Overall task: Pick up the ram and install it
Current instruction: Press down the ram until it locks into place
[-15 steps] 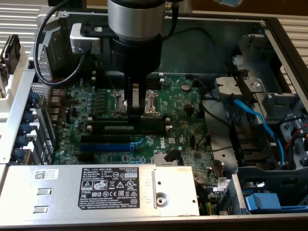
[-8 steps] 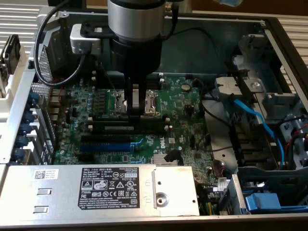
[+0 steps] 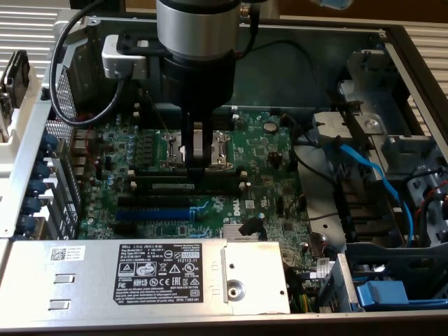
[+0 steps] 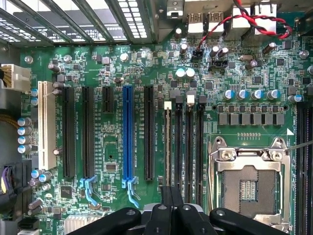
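Open computer case (image 3: 392,42) carries green motherboard (image 3: 266,150); power supply (image 3: 161,276) along case's near edge, blue cable (image 3: 371,168) toward exterior view's right. I see gripper (image 3: 198,166) closed narrow, tips down at memory slots (image 4: 188,142) beside empty CPU socket (image 4: 249,186). Ram (image 4: 167,147) stands in outermost slot — seating unclear. Risk, I judge: uneven push tilts stick, strains slot clips.

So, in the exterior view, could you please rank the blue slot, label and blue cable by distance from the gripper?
1. Blue slot, by the gripper, view's left.
2. Label, on the front cover.
3. Blue cable, view's far right.
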`<state>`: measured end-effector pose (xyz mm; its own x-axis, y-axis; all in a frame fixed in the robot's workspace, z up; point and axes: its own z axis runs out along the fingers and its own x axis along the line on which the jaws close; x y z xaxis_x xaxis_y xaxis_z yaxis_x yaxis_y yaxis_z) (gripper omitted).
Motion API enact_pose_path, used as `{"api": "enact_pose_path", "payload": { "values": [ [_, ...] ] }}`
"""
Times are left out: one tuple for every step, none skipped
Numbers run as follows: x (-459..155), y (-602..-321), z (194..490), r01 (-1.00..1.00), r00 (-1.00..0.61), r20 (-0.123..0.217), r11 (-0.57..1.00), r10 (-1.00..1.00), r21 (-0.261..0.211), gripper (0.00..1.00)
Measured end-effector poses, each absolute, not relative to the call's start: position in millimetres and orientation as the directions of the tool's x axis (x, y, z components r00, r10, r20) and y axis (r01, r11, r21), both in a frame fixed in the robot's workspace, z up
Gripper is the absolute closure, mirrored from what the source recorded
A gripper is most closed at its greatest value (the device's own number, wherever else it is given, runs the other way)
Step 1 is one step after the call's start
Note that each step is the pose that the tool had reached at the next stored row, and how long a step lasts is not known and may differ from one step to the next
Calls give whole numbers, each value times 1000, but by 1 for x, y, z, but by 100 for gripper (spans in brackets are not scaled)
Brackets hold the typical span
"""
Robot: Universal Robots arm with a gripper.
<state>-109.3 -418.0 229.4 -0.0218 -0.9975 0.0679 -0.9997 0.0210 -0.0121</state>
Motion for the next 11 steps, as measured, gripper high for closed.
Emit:
{"api": "enact_pose_path", "payload": {
  "values": [
    [-110,-418,236,-1000,-21,70,21,-997,-10,90],
    [-110,-418,240,-1000,-21,70,21,-997,-10,90],
    [-110,-418,242,-1000,-21,70,21,-997,-10,90],
    [-110,-418,242,-1000,-21,70,21,-997,-10,90],
    [-110,-418,242,-1000,-21,70,21,-997,-10,90],
    [-110,-418,242,-1000,-21,70,21,-997,-10,90],
    [-110,-418,242,-1000,-21,70,21,-997,-10,90],
    [-110,-418,242,-1000,-21,71,21,-997,-10,90],
    [-110,-418,242,-1000,-21,70,21,-997,-10,90],
    [-110,-418,242,-1000,-21,70,21,-997,-10,90],
    [-110,-418,242,-1000,-21,70,21,-997,-10,90]
  ]
}}
